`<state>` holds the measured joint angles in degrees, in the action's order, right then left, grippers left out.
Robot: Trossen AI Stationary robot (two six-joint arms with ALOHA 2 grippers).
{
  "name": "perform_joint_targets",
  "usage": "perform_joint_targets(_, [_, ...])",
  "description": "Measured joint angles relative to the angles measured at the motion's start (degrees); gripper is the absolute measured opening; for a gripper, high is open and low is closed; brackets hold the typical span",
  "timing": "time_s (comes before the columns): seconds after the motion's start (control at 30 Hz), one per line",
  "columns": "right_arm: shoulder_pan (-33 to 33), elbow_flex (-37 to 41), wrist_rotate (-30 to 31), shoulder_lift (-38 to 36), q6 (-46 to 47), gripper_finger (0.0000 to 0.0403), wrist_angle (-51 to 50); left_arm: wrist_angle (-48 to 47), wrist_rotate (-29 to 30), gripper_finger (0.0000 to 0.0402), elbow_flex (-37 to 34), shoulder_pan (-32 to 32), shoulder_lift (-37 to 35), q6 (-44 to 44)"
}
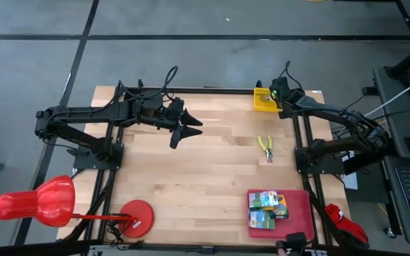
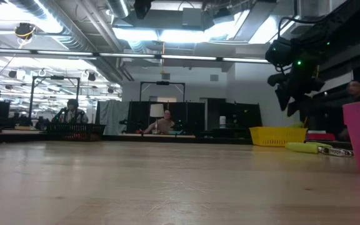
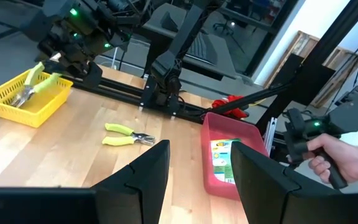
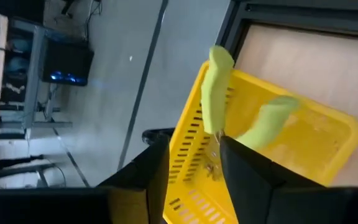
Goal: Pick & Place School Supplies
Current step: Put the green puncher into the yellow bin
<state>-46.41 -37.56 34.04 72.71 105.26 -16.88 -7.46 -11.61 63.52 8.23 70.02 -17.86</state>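
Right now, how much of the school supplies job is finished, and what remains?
Done: nothing clearly. In hand: the right end effector holds a yellow-handled tool over the yellow mesh basket. Left: a second yellow-handled tool lies on the table, and the crayon boxes sit in the red tray. The left end effector waits open above mid-table.

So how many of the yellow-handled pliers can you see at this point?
2. One pair of pliers lies on the bare table between the basket and the red tray. The other pair is at the yellow basket, under the right tool.
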Motion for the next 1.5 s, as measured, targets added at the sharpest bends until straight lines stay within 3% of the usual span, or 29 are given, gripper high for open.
perform_joint_targets(0.3, [3.2, 0.0, -1.09, -0.43, -5.01, 0.0146, 5.01, 0.01, 0.02, 0.0168, 0.01, 0.0, 0.0, 0.64])
perform_joint_targets(0.47, [6.85, 0.0, -2.33, -2.04, -23.13, 0.0142, 18.19, -0.01, 0.01, 0.0168, 0.01, 0.0, 0.0, 1.07])
perform_joint_targets(0.57, [9.77, 0.0, -11.45, -3.29, -42.49, 0.0142, 29.4, -0.02, -0.01, 0.0168, 0.01, -0.09, 0.0, 0.65])
perform_joint_targets(0.67, [12.58, -0.11, -27.81, -3.88, -52.2, 0.0142, 35.31, -0.02, 0.06, 0.0168, 0.01, -0.97, 0.0, 0.69])
perform_joint_targets(0.77, [16.18, -0.09, -40.3, -4.0, -53.04, 0.0142, 31.0, -0.4, 0.04, 0.0168, 0.04, -1.82, 0.28, 1.08])
perform_joint_targets(0.87, [22.25, -0.09, -44.13, -4.0, -53.31, 0.0142, 21.75, -2.73, 1.24, 0.0168, 0.05, -2.19, 0.95, 0.65])
perform_joint_targets(1.1, [35.06, -0.02, -37.88, -3.96, -51.58, 0.0142, 8.23, -4.37, 3.52, 0.0168, 0.03, -3.54, 3.95, -2.57])
perform_joint_targets(1.27, [40.35, -0.43, -37.65, -3.96, -52.63, 0.0142, 1.75, -3.49, 3.51, 0.0168, 0.03, -5.67, 6.39, -3.73])
perform_joint_targets(1.4, [41.16, -5.38, -36.7, -3.93, -61.4, 0.0136, -11.25, -2.87, 3.61, 0.0168, 0.03, -7.45, 7.77, -3.92])
perform_joint_targets(1.5, [41.02, -10.89, -31.39, -3.93, -69.3, 0.0126, -23.08, -2.56, 4.41, 0.0168, 0.03, -8.57, 8.17, -3.93])
